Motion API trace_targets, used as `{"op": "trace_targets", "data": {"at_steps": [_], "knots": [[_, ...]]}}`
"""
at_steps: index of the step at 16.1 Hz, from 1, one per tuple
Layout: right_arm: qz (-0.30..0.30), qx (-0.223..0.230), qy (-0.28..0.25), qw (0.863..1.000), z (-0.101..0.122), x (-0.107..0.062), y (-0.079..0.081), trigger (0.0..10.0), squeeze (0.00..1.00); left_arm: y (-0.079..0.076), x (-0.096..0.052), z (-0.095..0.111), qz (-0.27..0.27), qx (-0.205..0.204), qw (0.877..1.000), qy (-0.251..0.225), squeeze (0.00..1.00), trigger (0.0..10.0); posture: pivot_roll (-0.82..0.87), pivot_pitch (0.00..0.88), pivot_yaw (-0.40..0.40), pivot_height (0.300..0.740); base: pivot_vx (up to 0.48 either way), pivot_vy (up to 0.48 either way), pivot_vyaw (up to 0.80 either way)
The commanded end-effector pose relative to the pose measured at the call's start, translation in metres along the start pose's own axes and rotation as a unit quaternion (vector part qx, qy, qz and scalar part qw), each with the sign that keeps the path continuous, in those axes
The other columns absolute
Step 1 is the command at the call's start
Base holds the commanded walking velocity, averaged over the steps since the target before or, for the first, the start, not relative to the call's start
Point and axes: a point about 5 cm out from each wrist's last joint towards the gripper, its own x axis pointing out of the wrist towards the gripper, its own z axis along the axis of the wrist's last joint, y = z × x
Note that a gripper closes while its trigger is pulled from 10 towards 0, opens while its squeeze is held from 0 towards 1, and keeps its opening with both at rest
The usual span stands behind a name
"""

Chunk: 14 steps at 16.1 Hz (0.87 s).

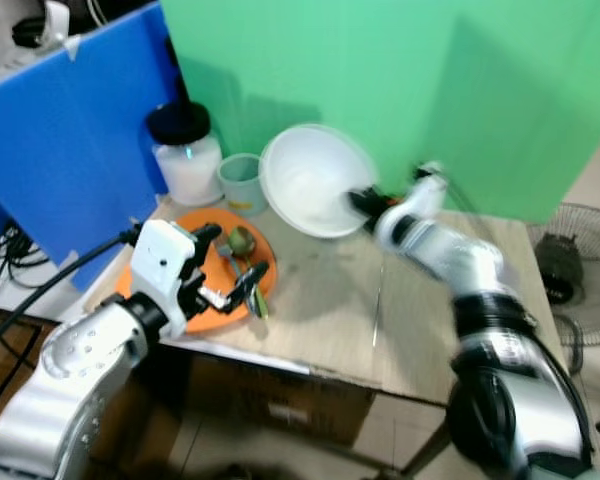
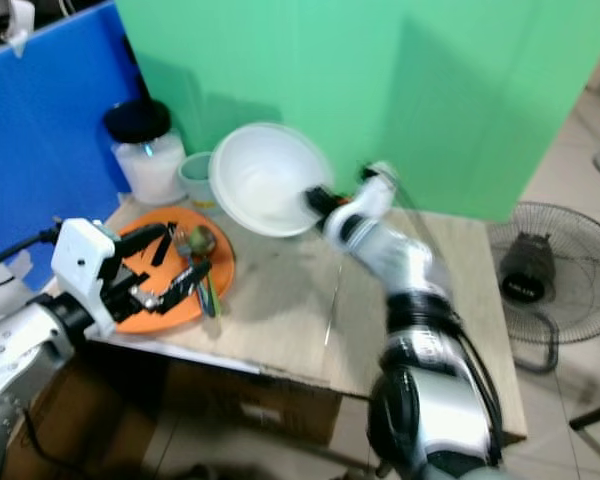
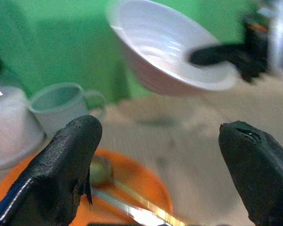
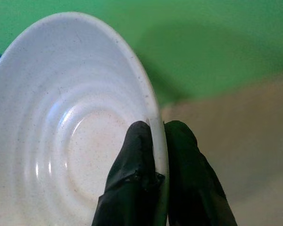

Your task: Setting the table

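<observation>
Here right hand (image 4: 153,141) pinches tilted bowl (image 1: 310,180) rim.

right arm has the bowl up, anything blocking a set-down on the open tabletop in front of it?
Nothing visible. The right gripper pinches the white bowl by its rim; the bare tabletop lies below, with the orange plate off to its left.

White bowl (image 1: 315,178) tilted, raised above table (image 1: 320,300)

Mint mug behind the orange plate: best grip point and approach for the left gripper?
Probably the mint mug's rim or handle. It stands upright, mouth open upward, so come from above and pinch the wall. The jar crowds one side and the white bowl, held tilted by the right gripper, crowds the other. The left gripper hangs open over the orange plate.
</observation>
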Motion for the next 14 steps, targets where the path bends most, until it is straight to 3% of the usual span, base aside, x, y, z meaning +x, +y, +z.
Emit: {"op": "trace_targets", "data": {"at_steps": [1, 3, 4, 5, 6, 7, 10, 14], "knots": [[-0.005, -0.062, -0.065, 0.996, 0.023, -0.017, 0.007, 0.0, 0.00, -0.003, 0.001, 0.006, 0.030, 0.006, 0.999, -0.026, 0.00, 10.0, -0.03, 0.000, 0.086, 0.740, 0.000, 0.000, 0.00], [-0.020, -0.120, -0.119, 0.985, 0.032, -0.041, 0.005, 0.0, 0.00, -0.006, 0.007, 0.003, 0.067, 0.010, 0.997, -0.037, 0.00, 10.0, -0.04, 0.000, 0.093, 0.740, 0.000, 0.000, 0.00], [-0.029, -0.169, -0.133, 0.976, 0.032, -0.056, 0.005, 0.0, 0.00, -0.009, 0.009, 0.000, 0.074, -0.005, 0.997, -0.030, 0.00, 10.0, -0.05, 0.000, 0.097, 0.740, 0.000, 0.000, 0.00], [-0.030, -0.211, -0.134, 0.968, 0.026, -0.069, 0.007, 10.0, 0.00, -0.012, 0.010, -0.002, 0.076, -0.022, 0.997, -0.024, 0.00, 10.0, -0.07, 0.000, 0.101, 0.740, 0.000, 0.000, 0.00], [-0.016, -0.234, -0.133, 0.963, 0.017, -0.083, 0.012, 10.0, 0.00, -0.015, 0.010, -0.002, 0.092, -0.031, 0.995, -0.031, 0.00, 10.0, -0.08, 0.000, 0.103, 0.740, 0.000, 0.000, 0.00], [-0.034, -0.268, -0.142, 0.952, 0.014, -0.089, 0.013, 10.0, 0.00, -0.016, 0.012, -0.002, 0.105, -0.004, 0.994, -0.030, 0.00, 10.0, -0.08, 0.000, 0.104, 0.740, 0.000, 0.000, 0.00], [-0.052, -0.300, -0.155, 0.940, 0.004, -0.097, 0.015, 10.0, 0.00, -0.031, 0.017, -0.011, 0.091, 0.037, 0.995, -0.009, 0.00, 10.0, -0.08, 0.000, 0.092, 0.740, 0.000, 0.000, -0.53], [-0.037, -0.313, -0.139, 0.939, -0.007, -0.101, 0.020, 10.0, 0.00, -0.023, 0.006, -0.013, 0.188, -0.010, 0.982, -0.017, 0.00, 10.0, -0.08, 0.000, 0.068, 0.740, 0.000, 0.000, -0.80]]}}
